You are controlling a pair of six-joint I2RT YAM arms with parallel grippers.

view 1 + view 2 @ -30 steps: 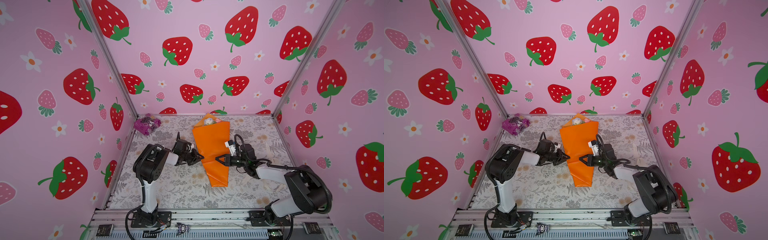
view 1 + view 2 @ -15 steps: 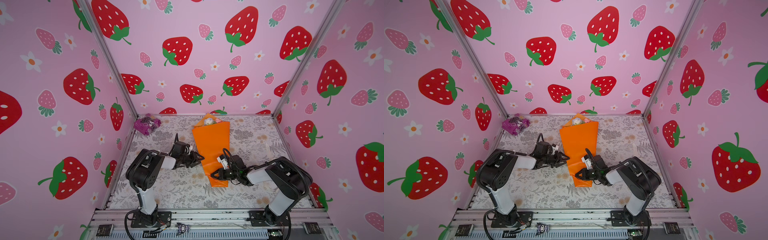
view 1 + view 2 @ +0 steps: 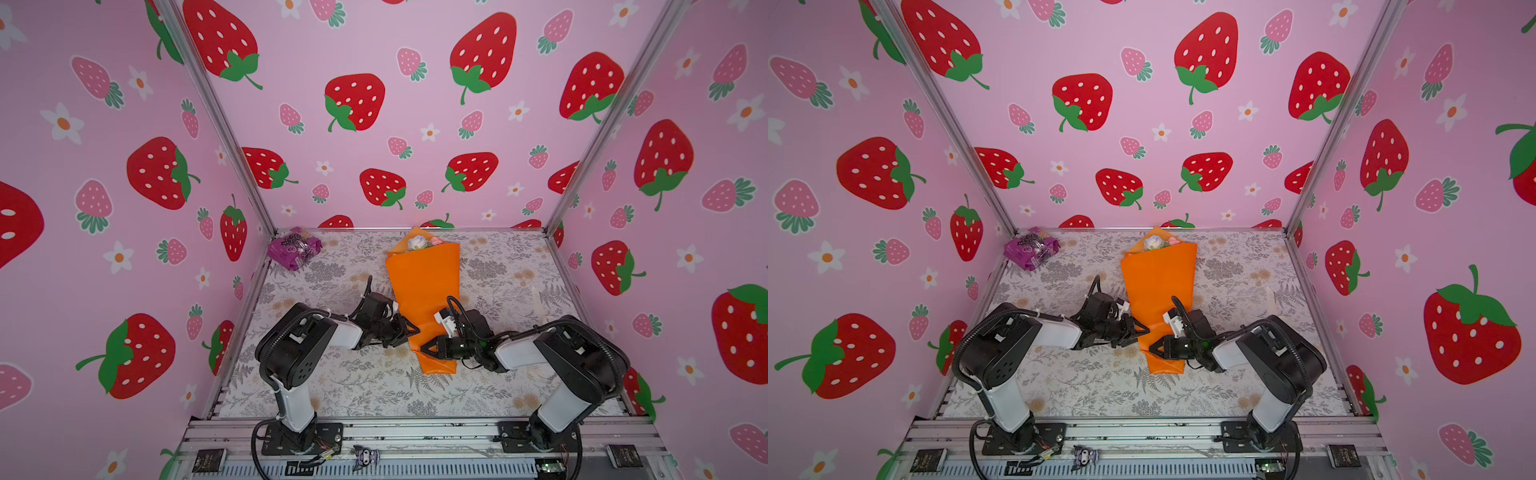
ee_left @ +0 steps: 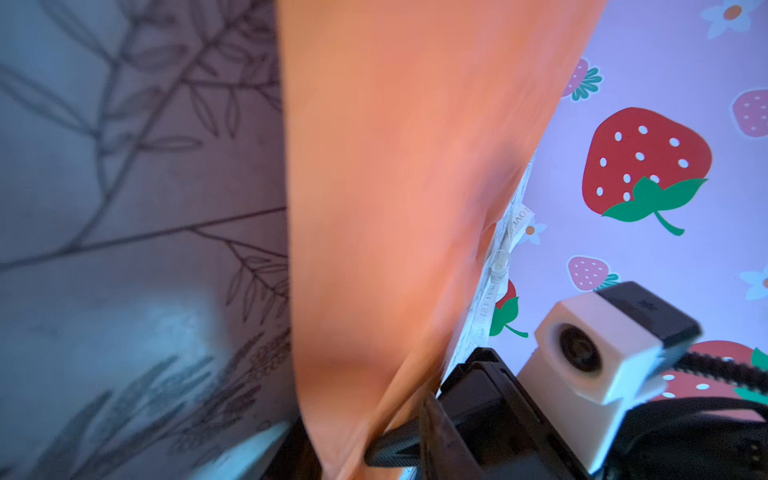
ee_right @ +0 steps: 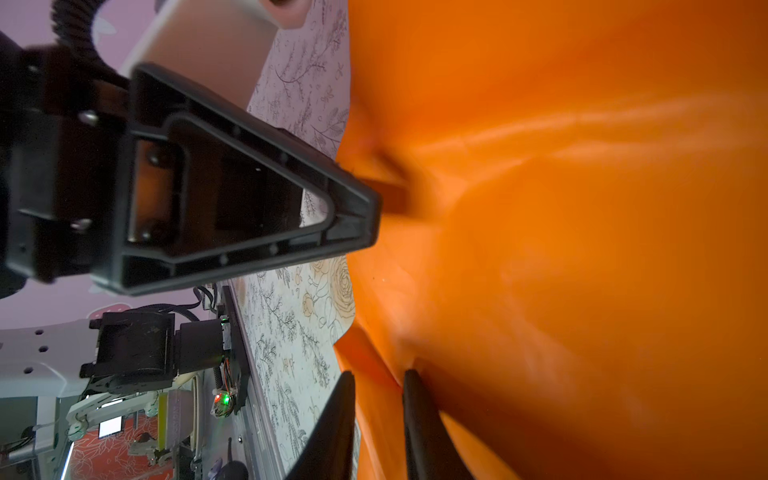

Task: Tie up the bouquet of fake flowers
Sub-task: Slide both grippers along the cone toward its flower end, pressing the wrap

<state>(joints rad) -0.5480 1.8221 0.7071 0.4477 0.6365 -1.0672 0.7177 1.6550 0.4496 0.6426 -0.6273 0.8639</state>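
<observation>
My right gripper is sitting partly open, its black fingers straddling a folded edge of the orange wrapping paper near the narrow stem end, not pinching it as far as I can see. My left gripper is pressing into the opposite side, probably steadying the wrap for tying — whether it is clamping, I cannot tell. The bouquet of fake flowers is lying mid-table, blooms pointing toward the back wall.
</observation>
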